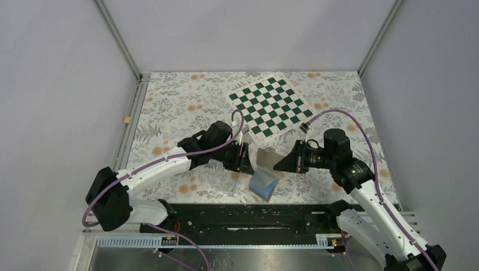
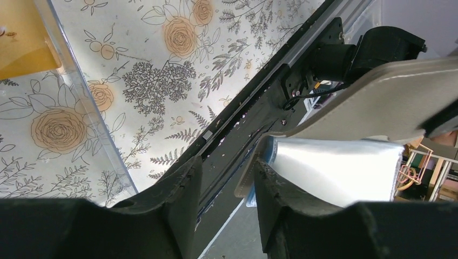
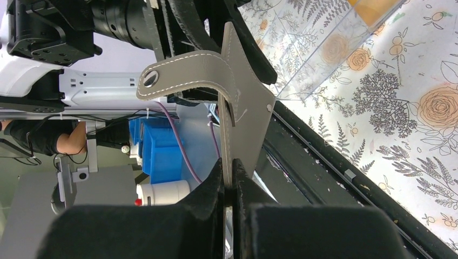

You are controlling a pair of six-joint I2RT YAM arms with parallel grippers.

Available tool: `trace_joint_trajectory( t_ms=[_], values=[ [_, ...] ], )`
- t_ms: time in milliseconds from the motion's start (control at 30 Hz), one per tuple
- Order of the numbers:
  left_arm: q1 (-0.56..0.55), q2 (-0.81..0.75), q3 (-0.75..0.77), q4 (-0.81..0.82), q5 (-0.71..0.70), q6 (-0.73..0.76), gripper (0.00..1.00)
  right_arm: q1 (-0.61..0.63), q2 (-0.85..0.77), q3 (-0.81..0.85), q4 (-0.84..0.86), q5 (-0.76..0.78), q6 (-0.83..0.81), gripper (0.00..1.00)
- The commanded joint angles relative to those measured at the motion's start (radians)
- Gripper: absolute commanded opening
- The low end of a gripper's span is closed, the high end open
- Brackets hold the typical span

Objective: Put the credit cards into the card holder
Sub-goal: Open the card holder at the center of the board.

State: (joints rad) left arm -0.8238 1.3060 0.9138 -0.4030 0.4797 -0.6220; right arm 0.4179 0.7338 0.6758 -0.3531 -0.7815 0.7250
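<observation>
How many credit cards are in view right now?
1 for certain: an orange-yellow credit card lying in the clear tray, at the top-left corner of the left wrist view. Others may be stacked under it or cropped out; the top view does not show them clearly.

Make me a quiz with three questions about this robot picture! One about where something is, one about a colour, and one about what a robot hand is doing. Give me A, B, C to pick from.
1. Where does the chessboard lie?
A) on the floor
B) at the far side of the table
C) at the table's near edge

2. What colour are its dark squares?
A) red
B) green
C) blue

3. What is the right gripper doing?
A) it is shut on the card holder
B) it is wide open, holding nothing
C) it is shut on the chessboard

Answers:
1 B, the top view shows it reaching the table's back edge.
2 B, the squares are green and white.
3 A, in the right wrist view its jaws pinch the grey flap.
</observation>
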Motion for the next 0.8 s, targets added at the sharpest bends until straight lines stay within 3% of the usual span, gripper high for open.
trace_joint_trajectory(
  t_ms=[0,367,767],
  values=[
    [-0.003,-0.054,0.040,0.054,0.036,0.002,0.39,-0.005,-0.011,-0.002,0.037,-0.037,0.006,0.00],
    [0.002,-0.100,0.043,0.064,0.061,0.000,0.35,-0.005,-0.015,-0.011,0.037,-0.037,0.005,0.00],
    [0.062,-0.166,-0.067,0.242,0.109,-0.089,0.40,-0.005,-0.029,-0.049,0.171,-0.080,0.120,0.00]
  ],
)
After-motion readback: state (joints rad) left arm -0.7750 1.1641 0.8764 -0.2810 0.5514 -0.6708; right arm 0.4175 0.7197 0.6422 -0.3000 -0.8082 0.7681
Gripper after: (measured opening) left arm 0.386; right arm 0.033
